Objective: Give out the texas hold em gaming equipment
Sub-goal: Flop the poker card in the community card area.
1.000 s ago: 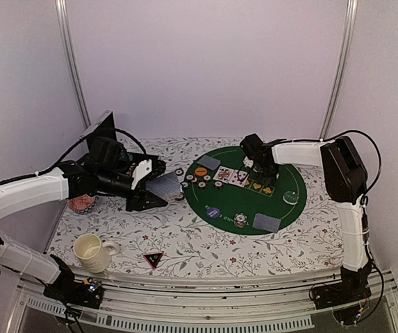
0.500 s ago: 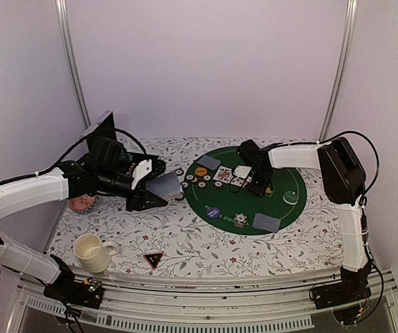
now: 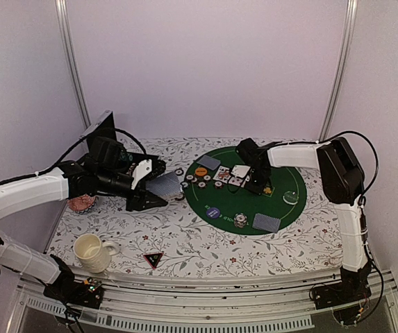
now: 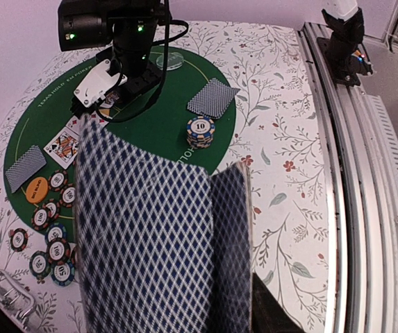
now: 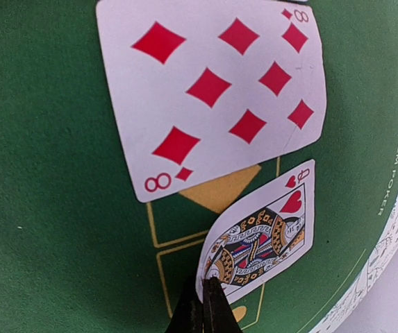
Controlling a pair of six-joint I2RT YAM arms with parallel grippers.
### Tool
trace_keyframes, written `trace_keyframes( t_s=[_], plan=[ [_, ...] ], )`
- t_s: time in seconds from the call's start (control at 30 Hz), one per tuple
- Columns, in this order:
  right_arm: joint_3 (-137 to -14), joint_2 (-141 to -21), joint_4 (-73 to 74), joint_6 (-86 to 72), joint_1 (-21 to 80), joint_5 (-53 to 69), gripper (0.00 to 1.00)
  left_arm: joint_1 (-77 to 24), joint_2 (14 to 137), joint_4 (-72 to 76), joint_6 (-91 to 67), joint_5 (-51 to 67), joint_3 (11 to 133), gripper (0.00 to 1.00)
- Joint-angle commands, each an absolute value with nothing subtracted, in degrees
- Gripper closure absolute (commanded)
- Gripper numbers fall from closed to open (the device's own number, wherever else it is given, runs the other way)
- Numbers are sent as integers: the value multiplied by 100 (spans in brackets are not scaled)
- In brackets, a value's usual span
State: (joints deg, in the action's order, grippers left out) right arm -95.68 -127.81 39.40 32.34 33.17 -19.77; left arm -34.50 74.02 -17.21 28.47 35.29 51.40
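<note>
My left gripper point(image 3: 155, 191) is shut on a deck of blue-backed playing cards point(image 4: 150, 236), held above the floral cloth left of the green mat point(image 3: 285, 182); the deck hides its fingers in the left wrist view. My right gripper point(image 5: 209, 295), low over the mat in the top view point(image 3: 253, 182), is shut on the corner of a queen of hearts point(image 5: 261, 232). An eight of diamonds point(image 5: 209, 90) lies face up just beyond it. Several poker chips point(image 3: 192, 179), an orange button point(image 3: 200, 171), a blue button point(image 3: 214, 212) and a chip stack point(image 3: 240, 220) lie on the mat.
Face-down cards lie at the mat's far left point(image 3: 208, 162) and near right point(image 3: 267, 222). A black triangular marker point(image 3: 152, 259) and a cream mug point(image 3: 91, 251) sit near the front edge. A pink dish point(image 3: 82, 202) is under the left arm.
My right gripper has moved a little left and nearer over the mat, and a face-up card now shows beside it. The left arm and deck have not moved.
</note>
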Motion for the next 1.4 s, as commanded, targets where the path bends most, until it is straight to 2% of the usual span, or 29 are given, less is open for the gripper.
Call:
trace_keyframes(
  t_s=[0.0, 0.63, 0.9, 0.93, 1.03, 1.23, 1.37],
  plan=[
    [-9748, -12987, 4054, 3144, 3421, -1527, 98, -3472, 7348, -1591, 2867, 3560, 5195, 61],
    [-10034, -13179, 4220, 3041, 3511, -1493, 97, -3472, 7312, -1591, 2865, 3551, 5186, 61],
    [-10150, -13215, 4471, 2972, 3558, -1311, 82, -3472, 7290, -1596, 2867, 3534, 5177, 61],
    [-10151, -13203, 4482, 2957, 3568, -1261, 77, -3472, 7294, -1591, 2865, 3533, 5177, 61],
    [-10151, -13123, 4518, 2915, 3583, -1180, 71, -3472, 7295, -1592, 2865, 3538, 5177, 61],
    [-10237, -12773, 4630, 2771, 3586, -1047, 63, -3472, 7302, -1591, 2866, 3533, 5177, 61],
    [-10475, -12251, 4540, 2293, 3583, -695, 54, -3471, 7304, -1591, 2861, 3533, 5186, 61]
  ],
)
